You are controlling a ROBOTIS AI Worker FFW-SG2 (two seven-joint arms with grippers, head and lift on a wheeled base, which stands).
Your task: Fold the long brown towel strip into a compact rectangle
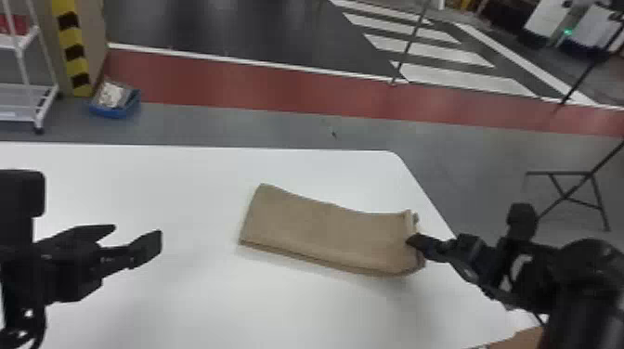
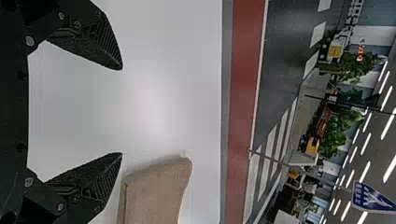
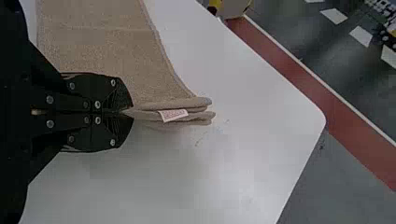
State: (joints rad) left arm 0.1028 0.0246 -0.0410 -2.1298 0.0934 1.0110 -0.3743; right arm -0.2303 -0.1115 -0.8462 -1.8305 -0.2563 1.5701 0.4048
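Observation:
The brown towel (image 1: 325,232) lies folded in layers as a long strip on the white table, slightly slanted. At its right end my right gripper (image 1: 413,240) is shut on the edge. In the right wrist view the right gripper (image 3: 127,112) pinches the towel (image 3: 102,51) beside its stacked end folds and a small white tag (image 3: 173,115). My left gripper (image 1: 139,239) stands open, left of the towel and apart from it. In the left wrist view, the towel's left end (image 2: 156,191) shows near one finger of the left gripper (image 2: 122,112), with nothing between the fingers.
The white table (image 1: 185,185) extends to the left and in front of the towel; its right edge (image 1: 429,192) runs close beside the towel's right end. Beyond it on the floor are a blue bin (image 1: 113,109), a white rack (image 1: 35,88) and a black stand (image 1: 566,185).

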